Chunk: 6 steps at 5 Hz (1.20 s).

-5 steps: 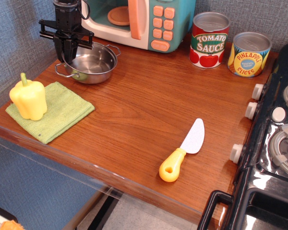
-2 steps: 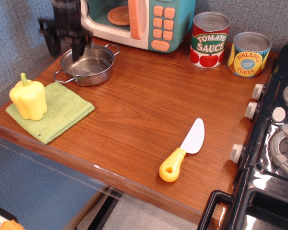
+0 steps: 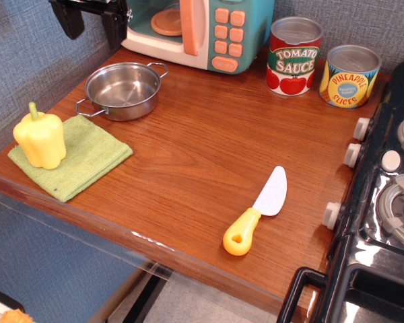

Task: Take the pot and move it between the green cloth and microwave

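Observation:
The small shiny steel pot (image 3: 124, 90) sits upright on the wooden table, between the green cloth (image 3: 73, 157) at the front left and the teal and cream microwave (image 3: 195, 30) at the back. One wire handle points at the cloth, the other at the microwave. My gripper (image 3: 93, 25) hangs high above the pot's far left, at the top edge of the view. Its two black fingers (image 3: 71, 21) are spread apart and hold nothing.
A yellow toy bell pepper (image 3: 40, 137) stands on the cloth. A tomato sauce can (image 3: 293, 56) and a pineapple can (image 3: 349, 75) stand at the back right. A toy knife (image 3: 258, 209) with a yellow handle lies front centre. A black toy stove (image 3: 384, 202) fills the right edge.
My gripper has let go of the pot's rim and risen up and away from it. The pot has settled flat on the table, slightly left of before.

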Each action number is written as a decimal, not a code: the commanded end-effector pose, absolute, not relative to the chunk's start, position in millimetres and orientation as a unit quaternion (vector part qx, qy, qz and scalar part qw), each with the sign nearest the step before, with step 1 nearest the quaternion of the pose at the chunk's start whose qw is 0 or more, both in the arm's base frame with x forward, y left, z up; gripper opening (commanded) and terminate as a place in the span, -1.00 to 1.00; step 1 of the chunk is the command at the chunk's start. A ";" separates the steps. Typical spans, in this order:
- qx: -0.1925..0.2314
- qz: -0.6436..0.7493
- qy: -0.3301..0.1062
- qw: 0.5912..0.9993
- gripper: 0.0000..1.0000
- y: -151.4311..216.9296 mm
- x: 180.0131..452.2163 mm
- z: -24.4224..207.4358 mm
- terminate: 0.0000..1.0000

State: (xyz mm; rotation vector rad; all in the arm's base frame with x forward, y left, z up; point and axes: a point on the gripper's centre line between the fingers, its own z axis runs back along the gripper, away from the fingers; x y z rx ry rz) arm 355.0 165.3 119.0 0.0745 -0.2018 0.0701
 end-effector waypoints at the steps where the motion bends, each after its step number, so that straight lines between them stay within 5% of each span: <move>1: 0.032 0.019 -0.095 0.995 1.00 168.1 344.0 137.5 -1.00; 2: 0.069 0.008 -0.085 0.994 1.00 166.9 344.4 137.4 -1.00; 6: 0.069 0.008 -0.085 0.994 1.00 166.9 344.4 137.4 -1.00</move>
